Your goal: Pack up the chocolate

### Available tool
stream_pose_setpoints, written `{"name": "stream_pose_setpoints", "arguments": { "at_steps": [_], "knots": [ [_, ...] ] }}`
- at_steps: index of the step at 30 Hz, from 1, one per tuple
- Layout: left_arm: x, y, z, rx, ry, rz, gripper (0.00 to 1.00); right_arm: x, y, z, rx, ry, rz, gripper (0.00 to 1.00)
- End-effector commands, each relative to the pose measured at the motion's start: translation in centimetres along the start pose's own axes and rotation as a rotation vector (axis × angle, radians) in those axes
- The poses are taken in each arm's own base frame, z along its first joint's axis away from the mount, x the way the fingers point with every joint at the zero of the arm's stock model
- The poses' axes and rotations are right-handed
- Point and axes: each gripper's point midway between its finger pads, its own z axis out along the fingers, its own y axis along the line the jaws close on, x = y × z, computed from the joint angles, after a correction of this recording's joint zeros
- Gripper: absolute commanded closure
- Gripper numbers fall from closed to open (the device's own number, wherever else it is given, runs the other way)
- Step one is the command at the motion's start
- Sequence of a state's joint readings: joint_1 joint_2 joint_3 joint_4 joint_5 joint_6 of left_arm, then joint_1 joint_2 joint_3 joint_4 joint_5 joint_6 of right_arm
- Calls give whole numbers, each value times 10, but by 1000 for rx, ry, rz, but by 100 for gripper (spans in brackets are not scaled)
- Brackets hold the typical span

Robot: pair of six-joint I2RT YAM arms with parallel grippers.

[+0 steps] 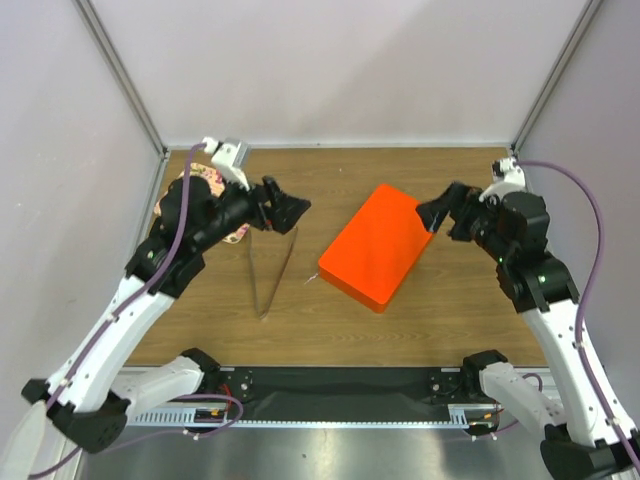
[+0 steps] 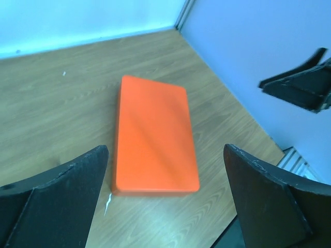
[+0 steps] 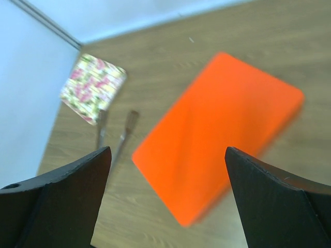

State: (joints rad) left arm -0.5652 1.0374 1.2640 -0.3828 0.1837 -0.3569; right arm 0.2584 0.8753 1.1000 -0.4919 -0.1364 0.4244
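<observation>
No chocolate showed in any view; whether it sat inside something, I could not tell. The closed orange box (image 1: 375, 245) lay slantwise mid-tabletop (image 1: 330, 330). The left pincer (image 1: 290, 212) hung released and empty at the box's 10 o'clock, the right pincer (image 1: 432, 215) likewise released at its 2 o'clock. Tongs (image 1: 270, 275) lay at the box's 8 o'clock, a floral packet (image 3: 93, 88) at 9 o'clock by the wall. The smooth lid offered no visible grip: prying from 1 side could skid or tip the box, probably spilling its contents.
</observation>
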Motion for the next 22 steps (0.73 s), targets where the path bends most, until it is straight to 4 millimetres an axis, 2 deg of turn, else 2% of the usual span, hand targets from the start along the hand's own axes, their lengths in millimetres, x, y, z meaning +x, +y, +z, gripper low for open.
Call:
{"name": "stream_pose_setpoints", "arguments": {
  "at_steps": [1,2,3,5,9,14,22],
  "knots": [
    [45,26,-2,-78,70,0,0,33,-35,-21,154,82,-10,0],
    [42,24,-13,-74,41,3,0,35,-35,-24,156,86,-16,0],
    [55,29,-17,-87,59,-3,0,40,-37,-28,163,102,-17,0],
    [65,33,-24,-97,58,-7,0,42,-41,-31,182,107,-24,0],
    [59,30,-48,-96,-15,-6,0,48,-48,-35,210,125,-39,0],
    [47,26,-59,-92,-65,8,0,47,-42,-37,175,117,-42,0],
    [39,25,-62,-96,-82,22,0,46,-41,-39,166,114,-51,0]
  ]
}}
